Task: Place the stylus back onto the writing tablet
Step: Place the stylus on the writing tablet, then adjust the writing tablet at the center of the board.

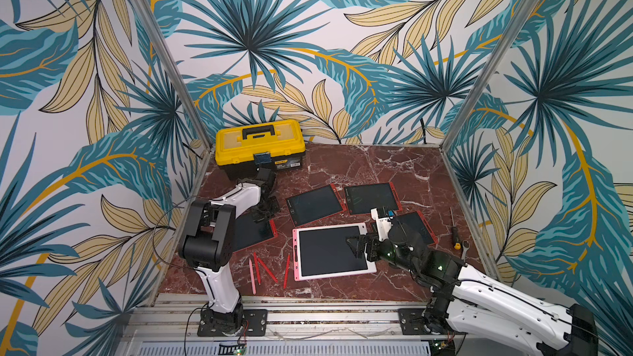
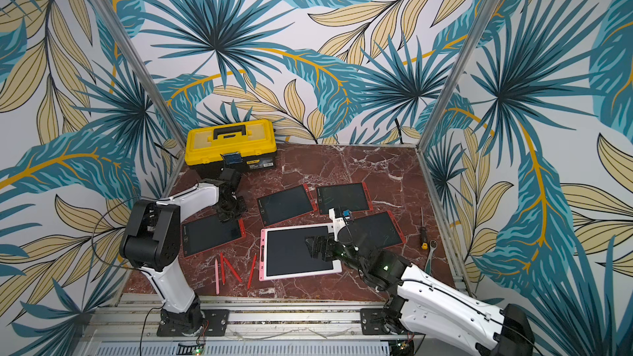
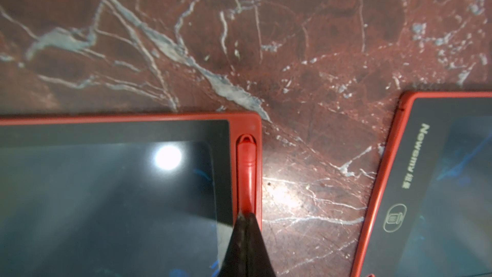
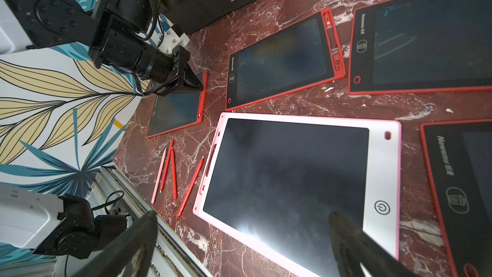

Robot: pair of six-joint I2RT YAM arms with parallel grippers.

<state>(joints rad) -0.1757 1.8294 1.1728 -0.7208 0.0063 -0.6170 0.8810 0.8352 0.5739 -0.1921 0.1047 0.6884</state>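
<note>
Red stylus [image 3: 247, 171] is lying lengthwise in the side slot of the red-framed tablet [image 3: 133, 116]. It's slim glossy plastic matching the frame, with its tapered rounded nose sitting right at the slot's end. Left gripper [image 3: 246, 218] is sitting over the stylus's shaft with jaws closed flat together, tips covering the shaft, so I can't tell whether they touch it. Right gripper [image 4: 242, 217] is hovering above the pink-and-white tablet [image 4: 383, 171] with jaws spread wide and empty, while four loose styluses [image 1: 267, 269], one pink and three red, are lying on the surface [image 1: 376, 166] near that tablet's slotted edge.
</note>
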